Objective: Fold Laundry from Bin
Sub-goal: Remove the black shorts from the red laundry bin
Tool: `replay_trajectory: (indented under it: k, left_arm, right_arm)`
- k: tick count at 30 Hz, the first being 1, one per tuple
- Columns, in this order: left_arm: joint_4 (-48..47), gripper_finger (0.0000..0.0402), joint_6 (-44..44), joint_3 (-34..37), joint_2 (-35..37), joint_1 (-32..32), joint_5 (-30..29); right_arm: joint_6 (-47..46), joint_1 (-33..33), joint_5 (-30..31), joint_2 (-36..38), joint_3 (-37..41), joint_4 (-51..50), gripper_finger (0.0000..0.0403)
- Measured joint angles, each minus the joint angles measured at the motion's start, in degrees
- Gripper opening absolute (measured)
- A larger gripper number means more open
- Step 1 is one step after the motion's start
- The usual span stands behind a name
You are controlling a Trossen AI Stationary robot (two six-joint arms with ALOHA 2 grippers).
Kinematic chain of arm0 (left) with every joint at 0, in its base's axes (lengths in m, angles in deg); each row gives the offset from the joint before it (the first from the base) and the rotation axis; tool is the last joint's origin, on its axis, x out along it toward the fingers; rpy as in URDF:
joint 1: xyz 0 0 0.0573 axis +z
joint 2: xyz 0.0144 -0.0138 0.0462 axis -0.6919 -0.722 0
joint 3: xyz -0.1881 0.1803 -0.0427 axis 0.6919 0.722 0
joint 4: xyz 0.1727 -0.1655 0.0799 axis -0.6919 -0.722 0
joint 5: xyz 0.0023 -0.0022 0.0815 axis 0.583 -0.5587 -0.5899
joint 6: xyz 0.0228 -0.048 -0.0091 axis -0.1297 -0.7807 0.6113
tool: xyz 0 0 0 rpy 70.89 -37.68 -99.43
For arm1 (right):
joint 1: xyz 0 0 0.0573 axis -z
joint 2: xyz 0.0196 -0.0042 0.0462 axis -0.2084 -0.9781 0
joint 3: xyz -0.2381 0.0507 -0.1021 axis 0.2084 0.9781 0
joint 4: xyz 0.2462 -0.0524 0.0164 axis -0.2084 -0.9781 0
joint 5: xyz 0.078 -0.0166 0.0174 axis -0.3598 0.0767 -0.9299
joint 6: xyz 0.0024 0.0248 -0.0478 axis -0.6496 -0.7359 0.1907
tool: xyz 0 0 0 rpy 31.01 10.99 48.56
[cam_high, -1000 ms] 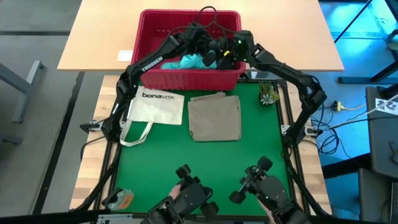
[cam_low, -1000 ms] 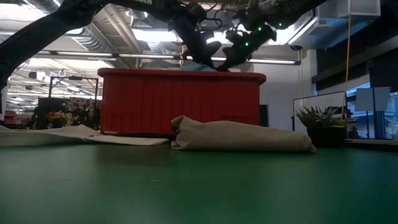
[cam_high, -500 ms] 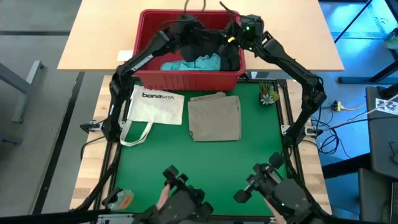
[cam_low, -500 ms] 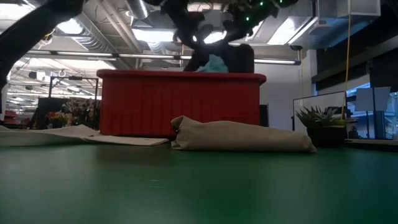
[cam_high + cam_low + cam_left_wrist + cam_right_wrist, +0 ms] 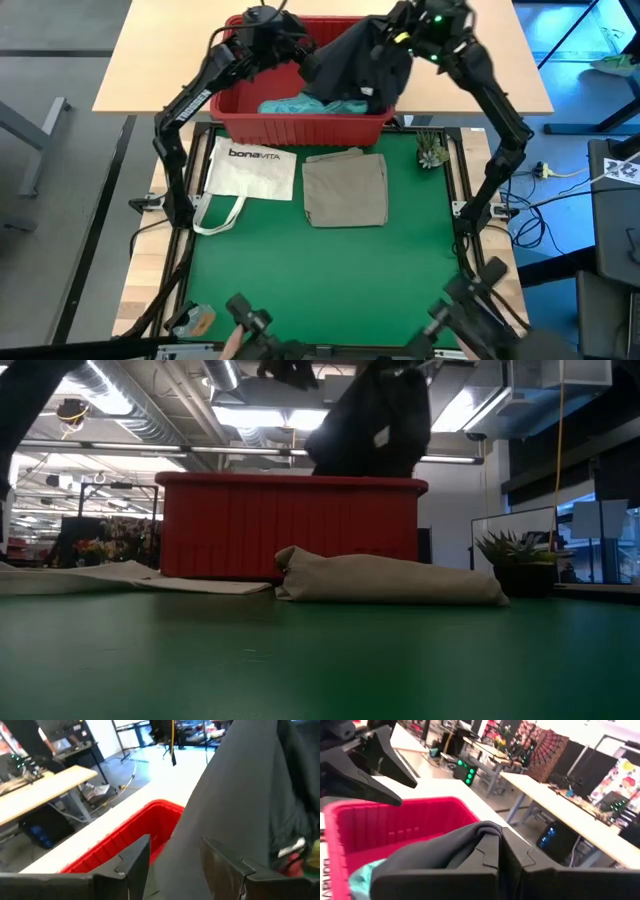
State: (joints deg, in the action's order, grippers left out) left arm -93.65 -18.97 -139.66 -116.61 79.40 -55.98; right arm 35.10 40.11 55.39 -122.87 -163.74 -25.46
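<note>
Tote bag (image 5: 256,170): flat on the mat, untouched.
Left gripper (image 5: 300,50): above the bin (image 5: 305,125), jaws apart, empty.
Tan garment (image 5: 345,187): folded on the mat; judged done.
Turquoise garment (image 5: 310,103): in the bin, unfolded.
Right gripper (image 5: 388,32): jaws clamped on the dark grey garment (image 5: 355,60), hanging over the bin; folding not yet begun.

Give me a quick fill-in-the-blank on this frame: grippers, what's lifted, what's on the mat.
1. The right gripper is shut on the ____ garment, lifted above the bin.
2. The left gripper has its fingers ____, holding nothing.
3. A light ____ garment lies inside the bin.
4. On the green mat, the folded khaki garment lies beside the white ____.

Missing words: dark grey; open; turquoise; tote bag
</note>
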Motion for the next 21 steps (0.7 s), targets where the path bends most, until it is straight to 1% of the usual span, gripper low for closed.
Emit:
replay_trajectory:
  k: [3, 8, 11, 15, 18, 21]
  left_arm:
    - [-0.5, 0.0166, 0.1, 0.0, 1.6, -0.9, 0.8]
    - [-3.9, 0.0166, 0.0, 0.0, 3.2, -3.2, 5.8]
    - [-7.6, 0.0166, -0.4, 0.0, 3.3, -5.6, 7.4]
    - [-14.8, 0.0166, -0.6, 0.1, 3.3, -10.2, 7.6]
    - [-19.7, 0.0166, -2.2, 0.1, 3.3, -14.6, 6.7]
    - [-21.3, 0.0166, -4.7, 0.1, 3.2, -19.3, 5.5]
  right_arm:
    - [0.0, 0.0, -2.0, 0.2, -4.2, -3.6, 0.0002]
    - [-1.7, 0.0, -6.7, 3.3, -3.1, -4.9, 0.0002]
    - [-3.7, 0.0, -10.3, 4.4, -3.1, -5.6, 0.0002]
    - [-4.8, -0.1, -13.8, 5.6, -3.1, -5.9, 0.0002]
    - [-4.9, -0.1, -14.1, 5.9, -3.1, -6.9, 0.0002]
    - [-4.9, 0.0, -14.2, 5.9, -3.0, -7.5, 0.0002]
